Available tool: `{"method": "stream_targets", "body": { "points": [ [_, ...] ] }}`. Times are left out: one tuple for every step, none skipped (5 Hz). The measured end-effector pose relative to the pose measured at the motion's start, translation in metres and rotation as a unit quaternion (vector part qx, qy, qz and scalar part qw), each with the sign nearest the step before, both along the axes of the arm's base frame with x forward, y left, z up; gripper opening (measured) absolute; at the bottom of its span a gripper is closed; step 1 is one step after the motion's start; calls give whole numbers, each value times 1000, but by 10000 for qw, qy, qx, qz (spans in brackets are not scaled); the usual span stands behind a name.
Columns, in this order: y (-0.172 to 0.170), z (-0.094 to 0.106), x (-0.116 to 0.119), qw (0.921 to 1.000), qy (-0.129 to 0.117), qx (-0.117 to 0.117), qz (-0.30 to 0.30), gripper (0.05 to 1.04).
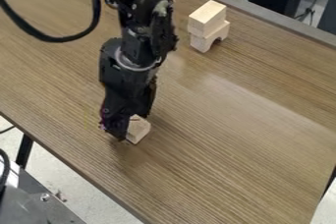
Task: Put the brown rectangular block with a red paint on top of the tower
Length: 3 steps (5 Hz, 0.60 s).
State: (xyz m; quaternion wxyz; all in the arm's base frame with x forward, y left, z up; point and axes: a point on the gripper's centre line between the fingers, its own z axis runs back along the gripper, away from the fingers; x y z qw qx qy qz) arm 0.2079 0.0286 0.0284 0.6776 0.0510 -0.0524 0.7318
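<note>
Block (pixel 138 130), pale wood, crisp-edged, at 7 o'clock on the grained table (pixel 223 149). Black gripper (pixel 122 128) on its 9 o'clock side, angled down, presumably for pickup; cannot tell whether clamped or apart. Far off, 1 o'clock: tower (pixel 209 25), oblong piece (pixel 206 16) on arch (pixel 205 41), hollow downward, likely keeping a flat seat uppermost.

No readable text, labels, numbers or signs on anything.
</note>
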Motion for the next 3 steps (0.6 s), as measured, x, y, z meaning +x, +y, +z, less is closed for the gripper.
{"method": "stream_targets", "body": {
  "points": [
    [5,3,6,9973,-34,281,-684,512],
    [7,25,33,9807,-437,629,-1798,512],
    [-3,71,74,9456,-1063,926,-2932,512]
  ]
}}
